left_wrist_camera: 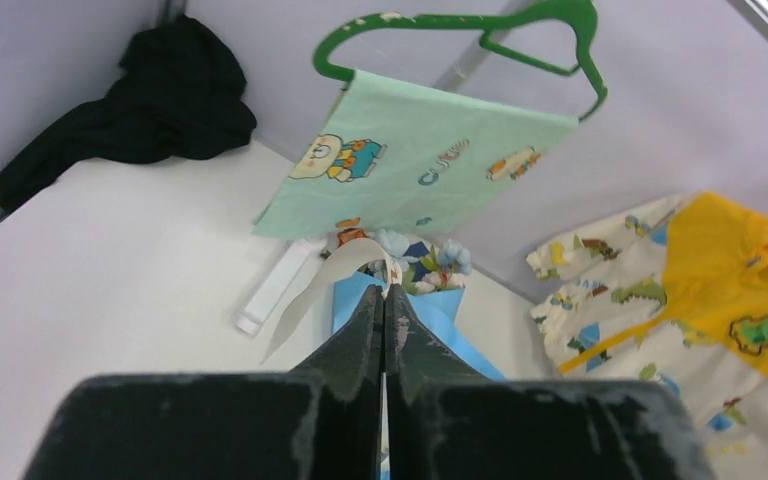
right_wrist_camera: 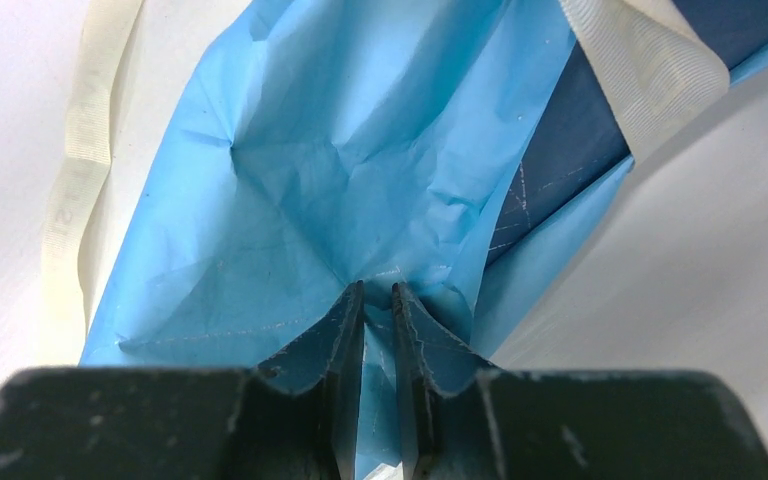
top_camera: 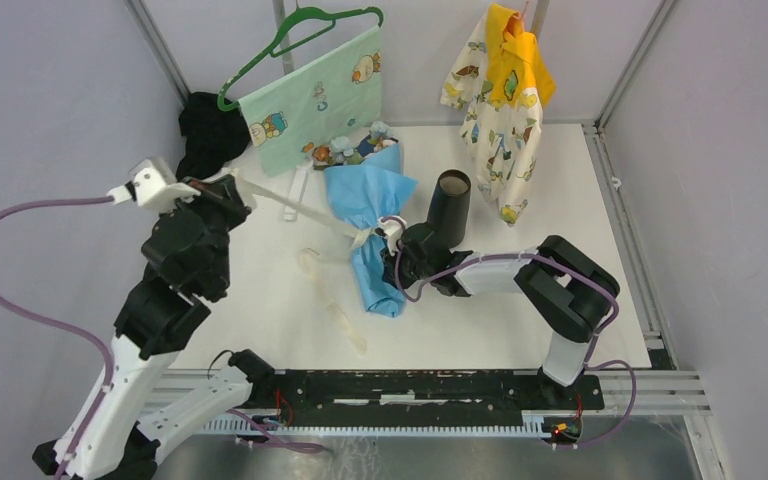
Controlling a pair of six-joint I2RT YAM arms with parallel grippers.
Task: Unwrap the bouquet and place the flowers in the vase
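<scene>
Left gripper [left_wrist_camera: 385, 300] clamped on cream ribbon [left_wrist_camera: 332, 272], which runs taut to the bouquet [top_camera: 372, 200] ahead of it. Right gripper [right_wrist_camera: 378, 297] pinches the bouquet's blue paper between its tips. Vase [top_camera: 449, 207] stands just beside it.

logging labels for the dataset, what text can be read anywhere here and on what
Green cloth on the hanger: one short printed word between the cartoons, too blurred to read.
Cream ribbon: possible faint marks, unreadable.
No other lettering shows.
</scene>
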